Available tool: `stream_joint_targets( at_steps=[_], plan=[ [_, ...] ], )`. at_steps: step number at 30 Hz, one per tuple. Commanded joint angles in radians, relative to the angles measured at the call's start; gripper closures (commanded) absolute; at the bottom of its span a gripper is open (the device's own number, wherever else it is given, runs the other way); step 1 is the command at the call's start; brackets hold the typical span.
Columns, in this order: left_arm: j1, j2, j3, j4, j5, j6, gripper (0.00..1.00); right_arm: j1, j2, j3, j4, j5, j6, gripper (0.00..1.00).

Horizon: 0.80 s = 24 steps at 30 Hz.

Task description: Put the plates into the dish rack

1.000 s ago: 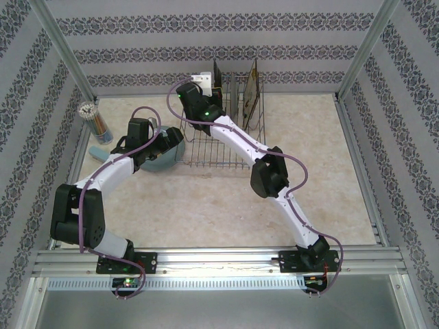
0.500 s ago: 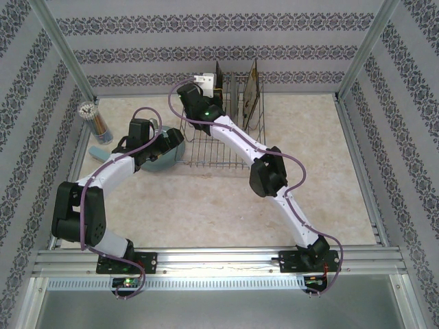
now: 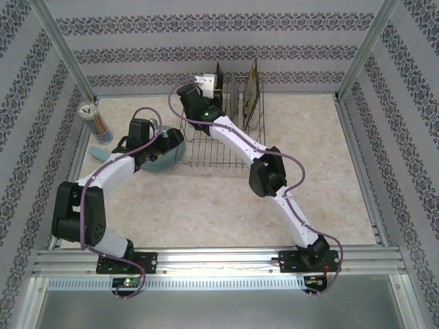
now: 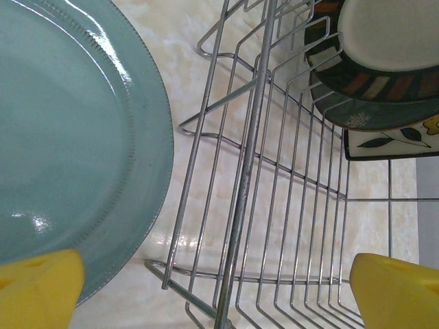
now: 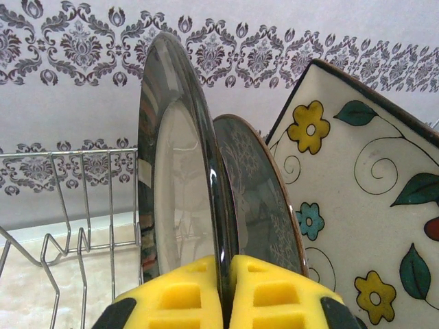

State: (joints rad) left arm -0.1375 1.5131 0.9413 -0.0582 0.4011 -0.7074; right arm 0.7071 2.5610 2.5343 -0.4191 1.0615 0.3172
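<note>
The wire dish rack [image 3: 212, 140] stands at the back middle of the table. My right gripper [image 5: 225, 295] is shut on the edge of the dark-brown-rimmed plate [image 5: 180, 171], which is held upright at the rack's far end [image 3: 217, 81]. To the right of it stand the grey plate [image 5: 259, 195] and the square floral plate [image 5: 357, 205]. The light-blue plate [image 4: 62, 137] lies flat on the table just left of the rack [image 4: 274, 178]. My left gripper [image 4: 216, 291] hovers open over the plate's rim and the rack's corner, with nothing held between its yellow fingers [image 4: 38, 288].
A cup of coloured sticks [image 3: 92, 120] stands at the far left by the wall. Aluminium posts [image 3: 65, 51] and patterned walls close in the table on three sides. Bare marble-patterned table [image 3: 206, 205] lies in front of the rack.
The right gripper has lowered the brown-rimmed plate slightly at the rack's far end. The left arm has barely moved.
</note>
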Motion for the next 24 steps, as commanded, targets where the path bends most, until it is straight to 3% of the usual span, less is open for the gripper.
stream_joint_targets(
  at_steps=[1, 12, 24],
  plan=[
    [-0.002, 0.007, 0.009, 0.034, 0.016, 0.008, 0.00, 0.028, -0.007, 0.003, 0.064, 0.054, 0.044, 0.92],
    [0.000, 0.001, 0.001, 0.037, 0.018, 0.009, 0.00, 0.044, -0.002, -0.017, 0.064, 0.050, 0.068, 0.78],
    [0.000, 0.000, -0.002, 0.040, 0.020, 0.007, 0.00, 0.040, -0.009, -0.028, 0.051, 0.040, 0.102, 0.74]
  ],
)
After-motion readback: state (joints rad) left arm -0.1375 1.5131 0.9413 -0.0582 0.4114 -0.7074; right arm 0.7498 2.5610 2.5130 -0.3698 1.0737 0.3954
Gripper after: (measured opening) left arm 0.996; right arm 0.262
